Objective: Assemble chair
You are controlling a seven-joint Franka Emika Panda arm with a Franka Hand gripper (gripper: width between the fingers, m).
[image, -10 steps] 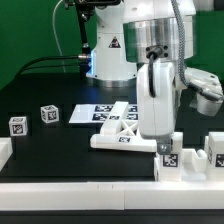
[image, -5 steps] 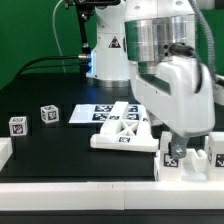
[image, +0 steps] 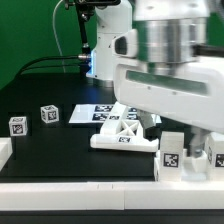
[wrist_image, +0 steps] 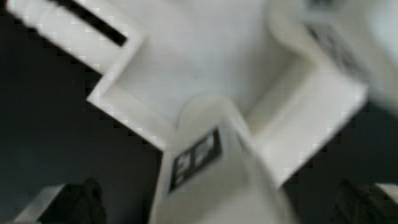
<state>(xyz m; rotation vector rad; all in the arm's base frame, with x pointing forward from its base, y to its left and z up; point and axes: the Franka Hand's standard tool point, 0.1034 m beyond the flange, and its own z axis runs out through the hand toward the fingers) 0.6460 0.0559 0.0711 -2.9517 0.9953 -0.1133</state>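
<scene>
The end effector [wrist_image: 222,205] hangs spread wide with nothing pinched. In the blurred wrist view its two dark fingertips [wrist_image: 80,203] sit far apart, with the upright tagged white block close below them. In the exterior view the arm's bulky white body fills much of the frame and partly hides the fingers. The X-braced panel [image: 125,133] lies on the black worktop [image: 60,150], just in front of the marker board [image: 88,113]. Toward the exterior view's right, an upright tagged block [image: 172,157] stands near the front edge, and another white piece is cut off at the frame's border. Toward the exterior view's left, two small tagged cubes [image: 48,114] sit well apart from the panel. The panel looks like hard moulded plastic, so it is probably light, stiff and rather slick. It would likely neither bend nor crush under the fingers, but it could slide or twist if gripped off-centre. The best hold seems to be across one straight outer bar, or across the crossing of the braces, where two flat faces lie opposite each other. The printed tag [wrist_image: 196,152] on one bar is best left uncovered.
</scene>
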